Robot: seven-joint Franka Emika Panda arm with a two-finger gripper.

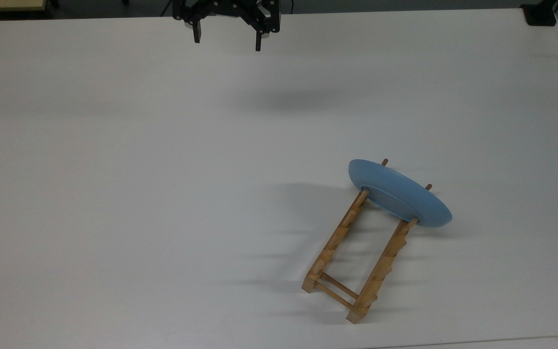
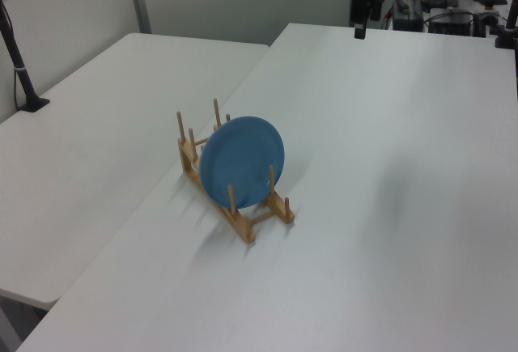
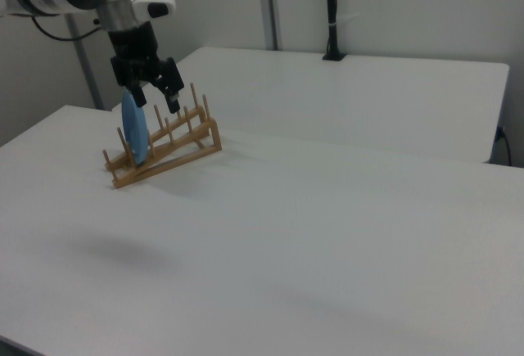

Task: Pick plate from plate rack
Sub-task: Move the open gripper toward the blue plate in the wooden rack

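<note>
Wooden plate rack (image 1: 356,252), upright light-blue plate (image 1: 400,194) slotted in

No legible text, labels, brands, nos. or signs can be made out on anything pictured.

Plate (image 1: 400,194) upright in plate rack (image 1: 356,252); fingers (image 1: 196,34) spread.

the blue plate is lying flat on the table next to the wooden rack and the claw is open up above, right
Not quite. The plate is not lying flat on the table beside the rack: it stands on edge in the plate rack, between the pegs, as the left view shows. The rest holds: the claw is open, above the table.
</note>
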